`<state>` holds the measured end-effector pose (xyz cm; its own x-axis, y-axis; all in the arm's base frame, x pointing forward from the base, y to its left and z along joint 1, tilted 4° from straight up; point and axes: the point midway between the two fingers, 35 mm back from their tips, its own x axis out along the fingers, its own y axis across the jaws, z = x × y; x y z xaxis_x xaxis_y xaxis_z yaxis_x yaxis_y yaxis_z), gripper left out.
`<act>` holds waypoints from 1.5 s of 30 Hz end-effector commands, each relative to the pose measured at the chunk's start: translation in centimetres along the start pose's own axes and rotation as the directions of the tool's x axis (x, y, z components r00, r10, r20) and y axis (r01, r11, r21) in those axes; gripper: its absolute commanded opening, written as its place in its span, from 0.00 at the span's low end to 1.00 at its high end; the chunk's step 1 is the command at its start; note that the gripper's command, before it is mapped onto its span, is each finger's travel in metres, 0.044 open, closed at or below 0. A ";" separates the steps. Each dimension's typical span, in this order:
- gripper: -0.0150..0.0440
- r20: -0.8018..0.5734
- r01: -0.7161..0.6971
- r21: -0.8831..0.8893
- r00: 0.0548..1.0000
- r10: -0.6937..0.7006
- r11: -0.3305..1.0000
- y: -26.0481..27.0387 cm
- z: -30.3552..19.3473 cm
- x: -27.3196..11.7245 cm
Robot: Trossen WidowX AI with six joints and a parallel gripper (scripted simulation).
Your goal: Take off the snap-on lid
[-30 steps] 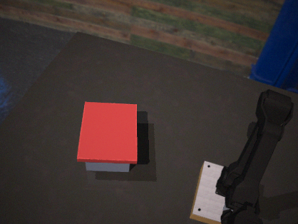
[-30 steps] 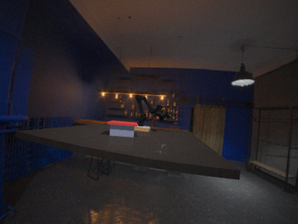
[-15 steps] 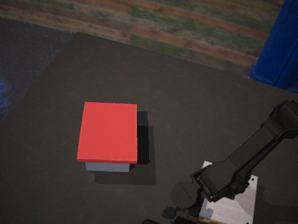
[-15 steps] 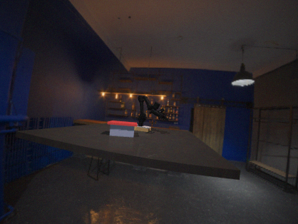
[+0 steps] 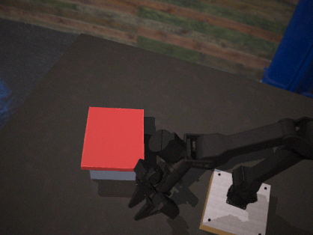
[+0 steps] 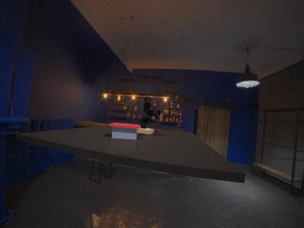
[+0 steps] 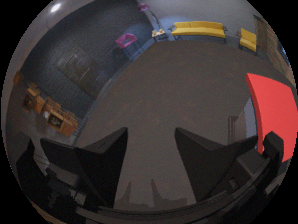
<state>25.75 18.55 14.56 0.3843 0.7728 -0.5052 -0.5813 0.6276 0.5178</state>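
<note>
The red lid (image 5: 114, 138) (image 6: 124, 125) (image 7: 277, 115) sits flat on top of the grey-blue storage box (image 5: 112, 174) (image 6: 124, 135) (image 7: 250, 120). The box stands upright on the dark table (image 5: 168, 86) (image 6: 164, 149) (image 7: 155, 85). My gripper (image 5: 132, 212) (image 7: 151, 131) is open, with nothing between its fingers. In the top view it hangs by the lid's lower right corner, its fingertips pointing down-left and below the box in the picture. In the wrist view the lid and box are off to the right, outside the fingers. Whether the gripper body touches the lid cannot be told.
The arm stands on a pale board (image 5: 221, 202) (image 6: 146, 131) with a wooden edge, to the right of the box. The arm's links reach over the table from the right, close beside the lid. The table's far edge lies beyond the box in the top view.
</note>
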 end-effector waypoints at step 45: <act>0.65 0.112 -0.008 0.981 0.842 -0.528 0.195 -20.5 -2.5 -17.6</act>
<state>28.95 -8.24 11.48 0.7131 0.3314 -0.6178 0.5818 0.2118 0.7853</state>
